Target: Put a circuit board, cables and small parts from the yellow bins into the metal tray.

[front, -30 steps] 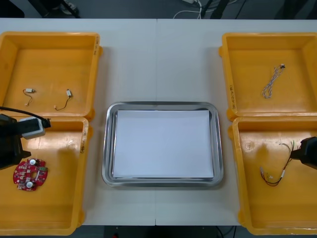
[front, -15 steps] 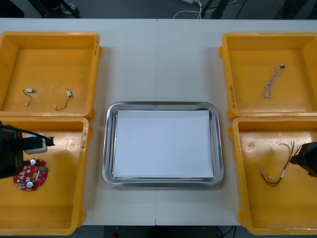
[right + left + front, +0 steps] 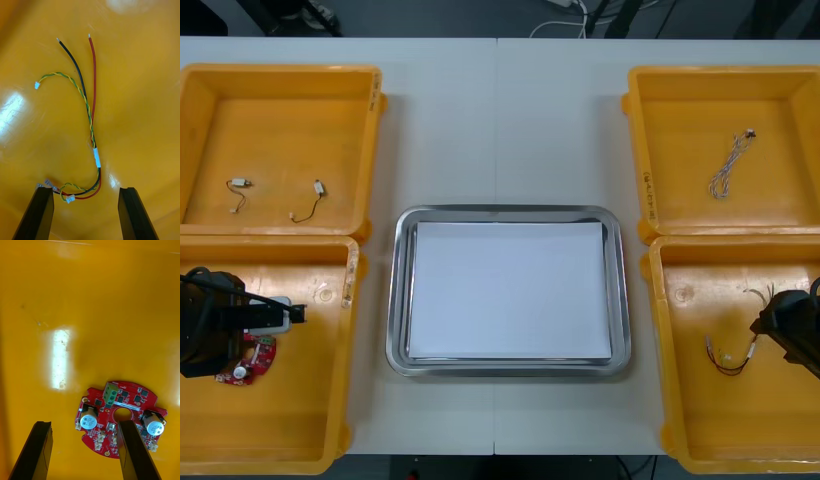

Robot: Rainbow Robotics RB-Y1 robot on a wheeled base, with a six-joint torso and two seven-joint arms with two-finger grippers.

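Two spread-apart tools, left tool (image 3: 83, 423) over red circuit board (image 3: 129, 399), right tool (image 3: 85, 189) over cables (image 3: 92, 123), board print unreadable

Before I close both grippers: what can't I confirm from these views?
Front view: the left arm covers most of the red circuit board.
Left wrist view: one finger of the left gripper overlaps the board's edge; contact unclear.
Front view: small metal parts too small to identify.
Front view: the edge cuts off the right gripper.
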